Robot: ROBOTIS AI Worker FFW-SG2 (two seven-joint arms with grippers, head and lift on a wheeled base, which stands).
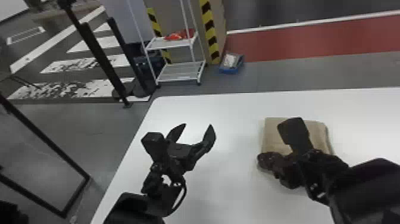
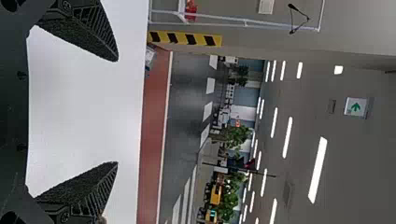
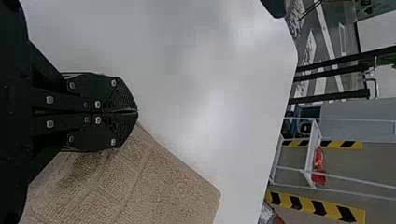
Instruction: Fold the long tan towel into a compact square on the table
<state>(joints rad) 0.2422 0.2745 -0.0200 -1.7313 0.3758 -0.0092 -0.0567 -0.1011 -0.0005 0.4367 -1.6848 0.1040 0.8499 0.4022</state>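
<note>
The tan towel (image 1: 272, 135) lies folded into a roughly square pad on the white table, partly hidden by my right arm. My right gripper (image 1: 265, 161) is at the pad's near left corner; in the right wrist view the right gripper (image 3: 137, 112) has its fingers closed together at the edge of the towel (image 3: 173, 186), with no cloth visible between them. Left of the towel, my left gripper (image 1: 198, 124) stands open over bare tabletop. The left wrist view has the left gripper (image 2: 116, 112) with its two fingers wide apart and nothing between them.
The white table (image 1: 232, 113) extends around the towel, its left edge running beside my left arm. Beyond the far edge stand a white wire shelf (image 1: 178, 71) and a blue bin (image 1: 231, 63) on the floor. Black metal posts (image 1: 101, 56) rise at the left.
</note>
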